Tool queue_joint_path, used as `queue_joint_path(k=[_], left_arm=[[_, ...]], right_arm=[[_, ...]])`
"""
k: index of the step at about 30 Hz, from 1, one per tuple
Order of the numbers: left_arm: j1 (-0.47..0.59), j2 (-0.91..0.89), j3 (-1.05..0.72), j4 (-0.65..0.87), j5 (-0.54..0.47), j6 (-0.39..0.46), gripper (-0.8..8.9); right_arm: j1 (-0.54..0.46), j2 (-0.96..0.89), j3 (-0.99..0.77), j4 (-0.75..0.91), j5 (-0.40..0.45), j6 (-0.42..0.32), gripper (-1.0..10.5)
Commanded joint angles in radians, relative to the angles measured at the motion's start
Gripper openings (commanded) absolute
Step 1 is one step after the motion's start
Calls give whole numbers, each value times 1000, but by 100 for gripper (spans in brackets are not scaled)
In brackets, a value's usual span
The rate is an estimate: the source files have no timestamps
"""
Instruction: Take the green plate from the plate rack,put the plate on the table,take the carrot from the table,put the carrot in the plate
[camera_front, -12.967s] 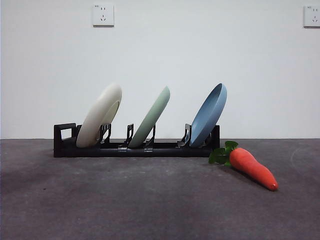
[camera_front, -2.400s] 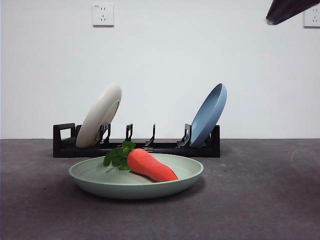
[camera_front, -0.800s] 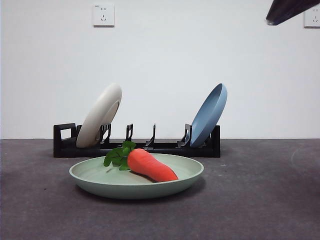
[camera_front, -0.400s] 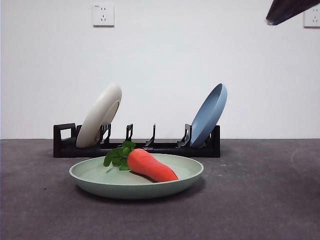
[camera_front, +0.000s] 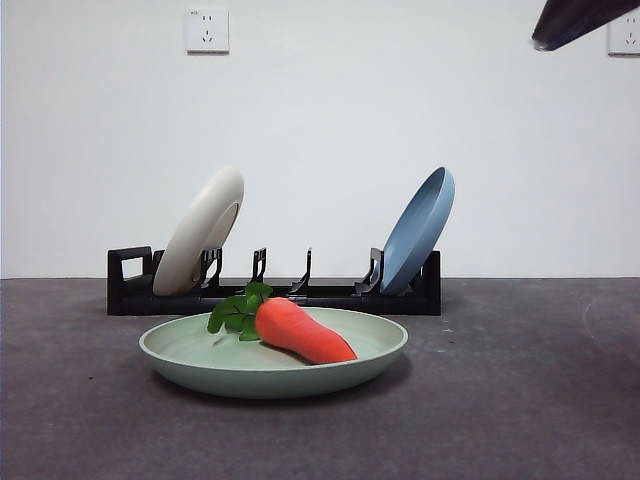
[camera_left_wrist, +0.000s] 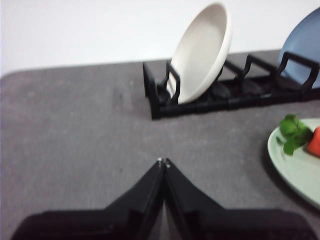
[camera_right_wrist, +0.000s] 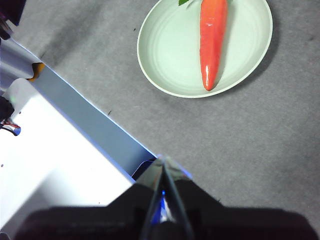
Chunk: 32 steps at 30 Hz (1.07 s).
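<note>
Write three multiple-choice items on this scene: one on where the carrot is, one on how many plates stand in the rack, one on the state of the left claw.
1. Where does the carrot lie?
A. On the table beside the rack
B. In the green plate
C. In a rack slot

2. How many plates stand in the plate rack?
A. One
B. Two
C. Three

3. How is the left claw?
A. Shut, holding nothing
B. Open over the carrot
C. Shut on a plate

Key: 1 B, the carrot rests inside the plate's rim. 2 B, only the cream-white plate and the blue plate stand there. 3 A, its tips meet above bare table.
</note>
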Motion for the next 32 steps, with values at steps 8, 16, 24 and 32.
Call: queue_joint_path(k=[8, 16, 24, 32], left_arm=[[5, -3, -13, 2, -2, -34, -4], [5, -3, -13, 2, -2, -34, -4], [5, -3, -13, 2, -2, -34, -4], [4, -3, -13, 2, -3, -34, -4]], right_arm=[[2, 1, -1, 3, 2, -7, 2], [2, 1, -1, 3, 2, -7, 2], [-11, -31, -1, -2, 26, -9, 2], [-216, -214, -23, 134, 131, -125, 2]])
